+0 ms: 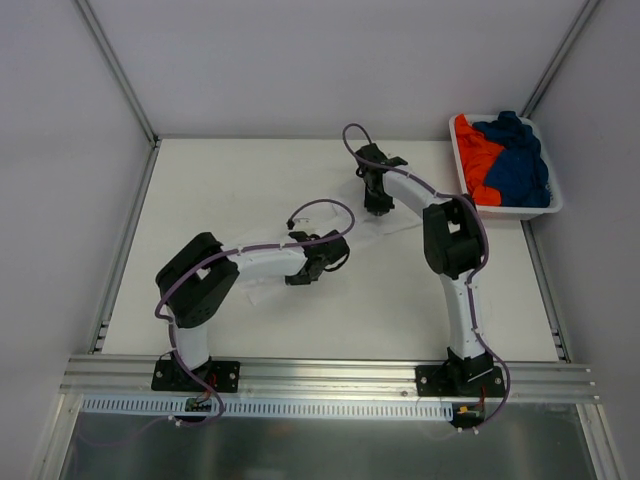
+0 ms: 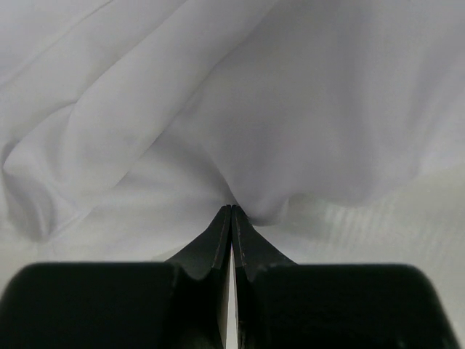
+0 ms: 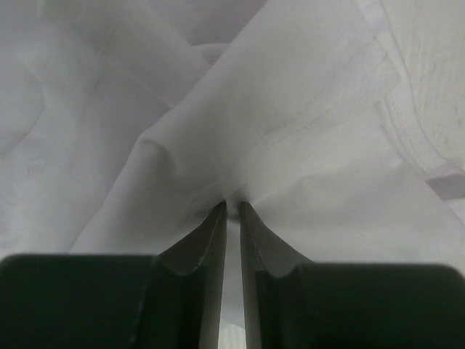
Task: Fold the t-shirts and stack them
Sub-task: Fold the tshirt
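Note:
The white t-shirt (image 1: 398, 226) lies rumpled on the white table, hard to make out from above between the two arms. In the left wrist view its cloth (image 2: 290, 109) bunches into my left gripper (image 2: 231, 211), which is shut on a fold. My right gripper (image 3: 232, 206) is shut on another fold of the same shirt (image 3: 290, 123), with stitched hems to its right. From above, the left gripper (image 1: 303, 277) is at the table's middle and the right gripper (image 1: 377, 207) farther back. The orange t-shirt (image 1: 474, 155) and the dark blue t-shirt (image 1: 520, 160) lie crumpled in the basket.
The white plastic basket (image 1: 512, 211) stands at the table's back right corner. Grey walls with metal frame posts close in the table on the left, back and right. A metal rail (image 1: 330, 375) runs along the near edge by the arm bases.

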